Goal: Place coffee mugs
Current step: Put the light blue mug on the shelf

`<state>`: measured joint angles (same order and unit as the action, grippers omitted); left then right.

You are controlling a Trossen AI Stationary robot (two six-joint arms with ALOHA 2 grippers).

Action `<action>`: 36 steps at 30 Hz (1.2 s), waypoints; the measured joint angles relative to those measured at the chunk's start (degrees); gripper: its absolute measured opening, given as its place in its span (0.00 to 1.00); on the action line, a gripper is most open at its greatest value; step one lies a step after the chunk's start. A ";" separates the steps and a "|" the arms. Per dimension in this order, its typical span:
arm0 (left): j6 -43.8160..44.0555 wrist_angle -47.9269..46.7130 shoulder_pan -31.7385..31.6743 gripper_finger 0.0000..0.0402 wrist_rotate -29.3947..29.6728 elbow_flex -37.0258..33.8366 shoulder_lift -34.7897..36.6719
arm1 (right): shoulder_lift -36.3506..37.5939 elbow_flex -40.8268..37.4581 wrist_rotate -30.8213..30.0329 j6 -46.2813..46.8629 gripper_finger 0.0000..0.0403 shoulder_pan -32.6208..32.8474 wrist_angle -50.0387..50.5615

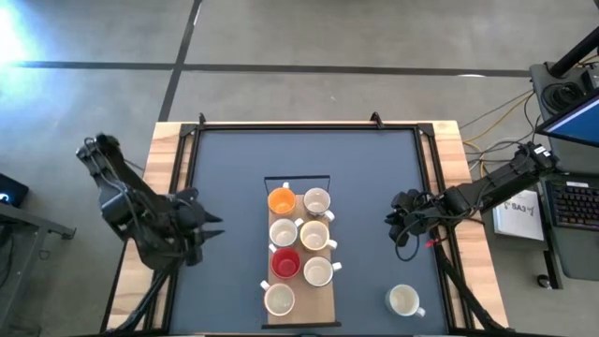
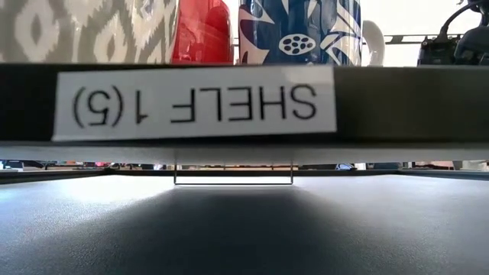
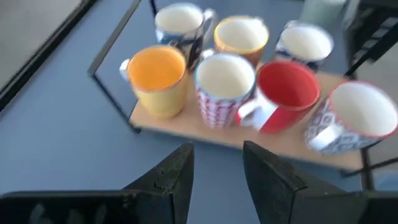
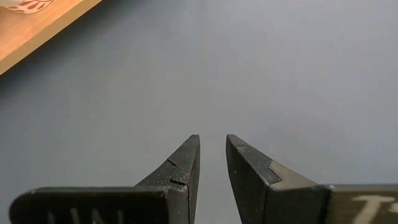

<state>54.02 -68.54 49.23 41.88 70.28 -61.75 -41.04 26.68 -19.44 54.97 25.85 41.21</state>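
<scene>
- High view: seven coffee mugs standing on a wooden shelf board (image 1: 298,309) in the middle of the dark table (image 1: 234,187), in two columns. Left column, far to near: orange mug (image 1: 282,199), a cream one (image 1: 284,231), red mug (image 1: 284,263), a white one (image 1: 279,299). Right column: three pale mugs (image 1: 317,201), (image 1: 314,235), (image 1: 318,271). An eighth, lone white mug (image 1: 403,300) off the board, on the table near the front right corner.
- Same view: left gripper (image 1: 213,226) over the table's left part, pointing toward the board, well apart from it. Right gripper (image 1: 392,219) over the right part, also apart from the board and farther back than the lone mug. Finger state not readable from above.
- Low view: filled mostly by a shelf edge with a label reading "SHELF 1(5)" upside down (image 2: 195,103); above it, patterned mug sides, one red (image 2: 201,30), one blue and white (image 2: 299,30). No gripper clearly seen.
- Left wrist view: dark fingers (image 3: 174,174) parted with a clear gap, nothing between them. Beyond them the board with orange mug (image 3: 155,78), a red-patterned pale mug (image 3: 224,87), the red mug (image 3: 287,93), a grey-patterned mug (image 3: 357,118), and three more behind.
- Right wrist view: fingertips (image 4: 186,163) a narrow gap apart, empty, above bare table; a corner of the wooden board (image 4: 37,28) at the edge.
</scene>
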 joint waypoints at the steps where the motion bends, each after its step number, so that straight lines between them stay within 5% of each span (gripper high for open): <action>1: -1.19 2.69 0.00 0.30 0.87 -2.17 1.43 | 0.00 0.00 0.00 -0.01 0.17 0.00 0.00; 8: -0.43 12.75 0.00 0.30 11.89 -10.62 6.11 | 0.00 0.00 0.00 0.04 0.17 -0.01 0.00; 20: 8.57 13.01 0.00 0.30 22.09 -9.97 5.22 | -0.37 0.00 -8.44 0.84 0.17 0.00 -1.66; 31: 15.59 12.99 -0.11 0.30 23.57 -9.97 4.75 | -0.51 0.00 -16.58 -3.99 0.17 -0.01 -8.89; 36: 19.52 12.99 -0.11 0.30 23.57 -9.97 4.67 | -0.69 0.80 -11.29 2.99 0.17 -0.17 -10.30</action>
<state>73.54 -55.55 49.12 65.45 60.31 -57.08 -41.73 27.48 -30.73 57.96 25.67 30.92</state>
